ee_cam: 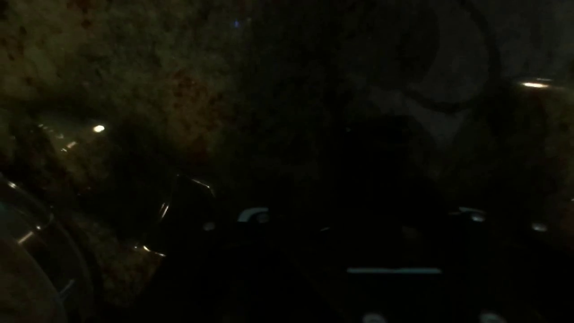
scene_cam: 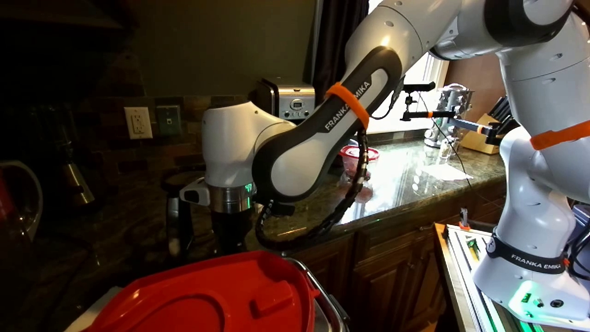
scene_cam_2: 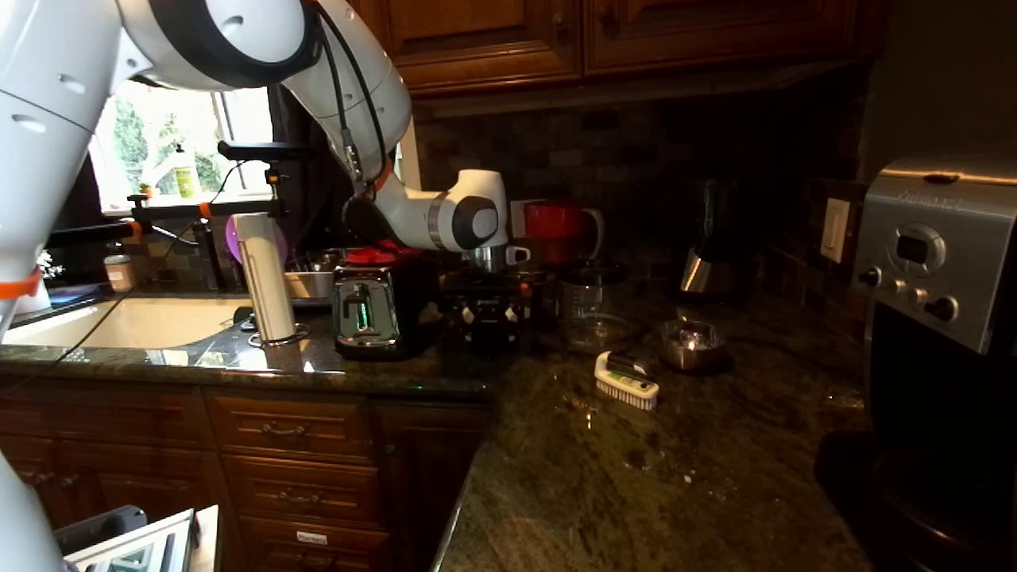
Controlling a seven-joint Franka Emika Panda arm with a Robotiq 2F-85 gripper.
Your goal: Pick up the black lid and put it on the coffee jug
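We judge the coffee jug [scene_cam_2: 593,308] fragile; the black lid, indiscernible, probably light, stiff, best held by its rim. Gripper [scene_cam_2: 489,338] spread or closed: spread; whether it is closing, we cannot tell.

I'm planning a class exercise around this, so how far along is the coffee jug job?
Done: the hand hangs low near the glass coffee jug. Under way: probably the pick-up, though any black lid can't be made out. Left: apparently setting the lid on, since the jug's mouth looks open in the dark wrist view.
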